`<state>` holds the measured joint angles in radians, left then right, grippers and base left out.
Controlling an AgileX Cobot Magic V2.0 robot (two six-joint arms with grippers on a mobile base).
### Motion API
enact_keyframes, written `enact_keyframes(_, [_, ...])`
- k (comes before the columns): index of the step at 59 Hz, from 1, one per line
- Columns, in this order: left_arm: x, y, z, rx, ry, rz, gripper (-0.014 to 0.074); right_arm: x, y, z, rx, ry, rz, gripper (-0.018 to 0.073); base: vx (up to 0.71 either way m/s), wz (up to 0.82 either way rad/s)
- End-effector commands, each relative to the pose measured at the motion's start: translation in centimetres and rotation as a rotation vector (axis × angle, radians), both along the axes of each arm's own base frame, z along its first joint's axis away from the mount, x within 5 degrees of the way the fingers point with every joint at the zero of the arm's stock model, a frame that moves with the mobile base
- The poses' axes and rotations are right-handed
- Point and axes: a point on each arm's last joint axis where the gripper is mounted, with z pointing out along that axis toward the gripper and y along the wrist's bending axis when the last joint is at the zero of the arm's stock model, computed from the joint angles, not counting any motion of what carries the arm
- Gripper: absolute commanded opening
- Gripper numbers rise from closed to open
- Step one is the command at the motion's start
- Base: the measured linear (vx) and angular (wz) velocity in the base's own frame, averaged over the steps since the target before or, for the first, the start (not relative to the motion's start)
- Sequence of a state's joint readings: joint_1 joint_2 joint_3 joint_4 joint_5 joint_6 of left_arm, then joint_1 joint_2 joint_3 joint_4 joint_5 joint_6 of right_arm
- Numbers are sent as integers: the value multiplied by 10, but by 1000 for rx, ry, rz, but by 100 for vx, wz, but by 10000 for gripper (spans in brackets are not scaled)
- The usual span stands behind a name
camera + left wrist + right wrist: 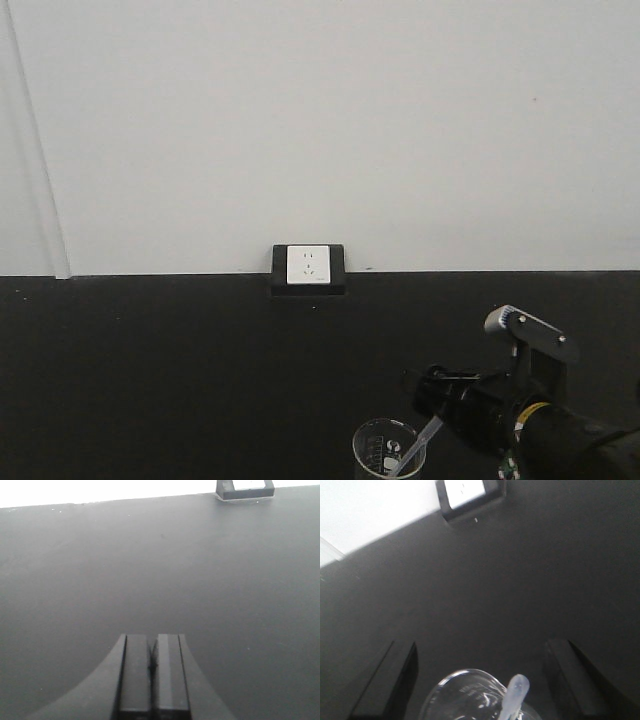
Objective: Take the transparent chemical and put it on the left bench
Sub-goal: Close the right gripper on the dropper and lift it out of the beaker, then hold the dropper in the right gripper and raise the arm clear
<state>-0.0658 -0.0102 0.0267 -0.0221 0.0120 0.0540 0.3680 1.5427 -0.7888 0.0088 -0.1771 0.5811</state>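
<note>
The transparent chemical, a small clear glass beaker point(386, 452) with white marks, shows at the bottom edge of the front view, its base cut off. A translucent dropper point(421, 440) leans out of it to the right. In the right wrist view the beaker point(467, 697) and dropper point(515, 692) lie between the fingers of my right gripper point(480, 650). That gripper is open, with both fingers clear of the glass. My left gripper point(151, 640) is shut on nothing, over bare black worktop. The left bench is out of view.
A black worktop point(180, 370) runs along a plain white wall. A black-framed white wall socket point(308, 268) sits where they meet, and it also shows as the socket point(245, 489) and the socket point(467, 492). My right arm point(530, 415) fills the lower right.
</note>
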Motion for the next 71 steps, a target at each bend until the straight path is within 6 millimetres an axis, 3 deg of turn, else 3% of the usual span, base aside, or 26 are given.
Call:
enact_keyframes(1, [-1, 0, 3, -14, -81, -1, -3, 11, 5, 15, 38, -117, 5, 559, 0, 0])
enact_keyframes(19, [-1, 0, 3, -14, -81, -1, -3, 20, 8, -10, 67, -51, -19, 504, 0, 0])
enact_keyframes(26, [-1, 0, 3, -14, -81, -1, -3, 20, 8, -11, 79, -44, -26, 390, 0, 0])
enact_keyframes(42, [-1, 0, 3, -14, -81, -1, -3, 21, 8, -10, 84, -53, -26, -4, 0, 0])
enact_keyframes(48, [-1, 0, 3, -14, -81, -1, -3, 21, 9, -8, 84, -75, -22, -10, 0, 0])
enact_keyframes(61, [-1, 0, 3, -14, -81, -1, -3, 15, 6, 20, -2, -231, 39, -3, 0, 0])
enact_keyframes(71, [-1, 0, 3, -14, -81, -1, -3, -7, -2, 65, -171, -403, 108, -3, 0, 0])
